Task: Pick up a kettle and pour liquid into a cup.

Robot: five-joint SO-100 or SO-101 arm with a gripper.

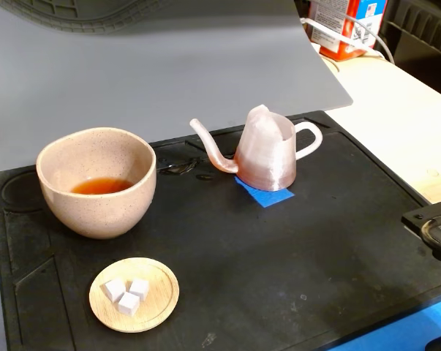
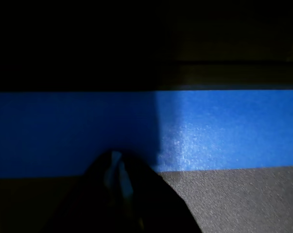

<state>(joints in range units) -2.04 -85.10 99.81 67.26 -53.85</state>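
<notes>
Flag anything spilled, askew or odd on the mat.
Small wet-looking patches glisten on the black mat just under the kettle spout, possibly drips. The kettle stands upright on blue tape; the cup holds reddish liquid. Nothing else stands out.

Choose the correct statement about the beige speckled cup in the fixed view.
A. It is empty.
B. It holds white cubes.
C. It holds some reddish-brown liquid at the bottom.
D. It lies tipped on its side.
C: the upright cup has a shallow pool of reddish-brown liquid at its bottom.
</notes>
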